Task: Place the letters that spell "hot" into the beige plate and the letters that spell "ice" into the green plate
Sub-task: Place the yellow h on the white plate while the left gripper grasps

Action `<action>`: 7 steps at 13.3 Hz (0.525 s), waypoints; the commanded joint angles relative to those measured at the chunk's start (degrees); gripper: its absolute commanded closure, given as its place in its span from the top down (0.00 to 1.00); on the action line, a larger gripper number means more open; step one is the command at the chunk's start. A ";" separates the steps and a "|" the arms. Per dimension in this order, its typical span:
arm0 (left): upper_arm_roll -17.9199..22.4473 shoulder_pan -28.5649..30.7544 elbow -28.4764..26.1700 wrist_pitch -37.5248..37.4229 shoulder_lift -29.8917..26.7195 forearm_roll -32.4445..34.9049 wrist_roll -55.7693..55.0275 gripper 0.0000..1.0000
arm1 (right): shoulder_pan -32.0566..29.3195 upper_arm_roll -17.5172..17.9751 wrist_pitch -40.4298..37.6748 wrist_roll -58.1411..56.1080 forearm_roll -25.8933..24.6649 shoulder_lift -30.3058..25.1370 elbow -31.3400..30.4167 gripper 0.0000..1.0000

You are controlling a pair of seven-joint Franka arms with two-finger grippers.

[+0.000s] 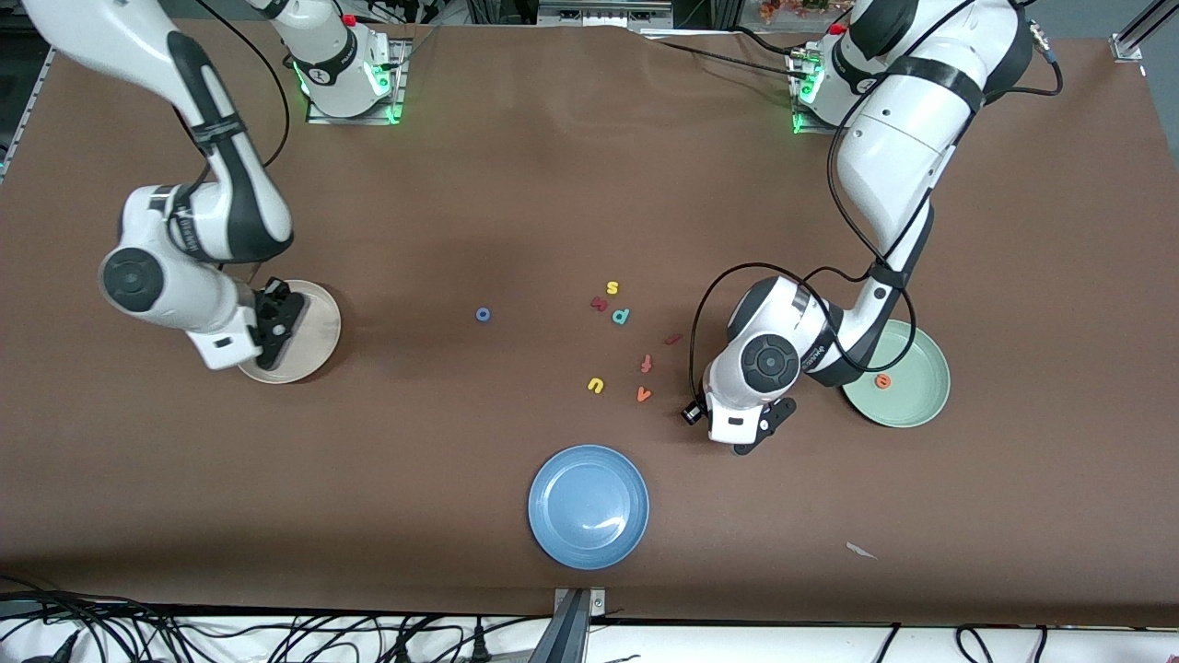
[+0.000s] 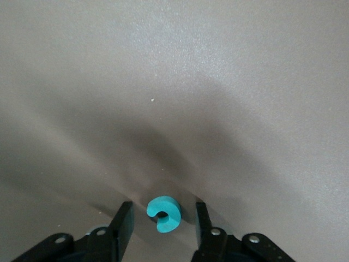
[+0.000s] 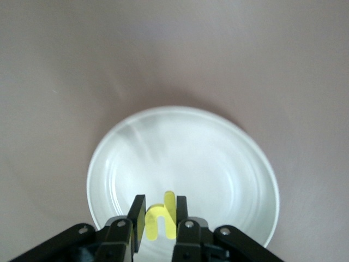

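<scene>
Brown cloth covered the table [image 1: 553, 184] in the front view. Taking the blue plate [image 1: 589, 506] as six o'clock, the beige plate [image 1: 309, 354] sat at about nine, toward the right arm's end, and the green plate [image 1: 907, 382] at about three, toward the left arm's end, with the orange e [image 1: 882, 380] already lying in it. Loose letters clustered near the middle: the blue o [image 1: 483, 314], a yellow s [image 1: 612, 288], a teal p [image 1: 621, 317], the maroon i [image 1: 673, 339], the orange t [image 1: 647, 364], a yellow u [image 1: 596, 385] and an orange v [image 1: 643, 395]. The right gripper [image 1: 274, 322] hung over the beige plate; the left gripper [image 1: 760, 435] was low at the table, beside the green plate.

From the left wrist view, the left gripper [image 2: 161, 218] had its fingers partly apart, one on each side of the teal c [image 2: 163, 213], which lay flat on the cloth with a sliver of gap on both sides, so nothing was gripped yet.

From the right wrist view, the right gripper [image 3: 160, 213] pinched the yellow h [image 3: 161, 221] between narrow fingers, above the plate's [image 3: 185, 158] empty basin.

By my reading, two steps were in hand at once: grasping the c and delivering the h. Next, the left fingers would need to close squarely on the c and carry it to the green plate, while the right would need only to let go over the beige one.
</scene>
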 commanded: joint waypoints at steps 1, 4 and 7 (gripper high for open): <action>0.74 -1.15 1.65 -0.66 1.02 -0.60 -0.54 0.48 | -2.29 -0.68 0.56 3.73 2.65 4.16 0.69 0.00; 0.83 -1.24 1.56 -0.66 1.02 -0.43 -0.19 0.40 | -1.95 -0.68 0.21 10.41 2.56 5.93 0.87 0.21; 1.01 -1.15 1.56 -0.40 1.02 -0.34 0.34 0.31 | -1.95 -0.59 0.03 11.47 2.56 5.49 1.13 0.68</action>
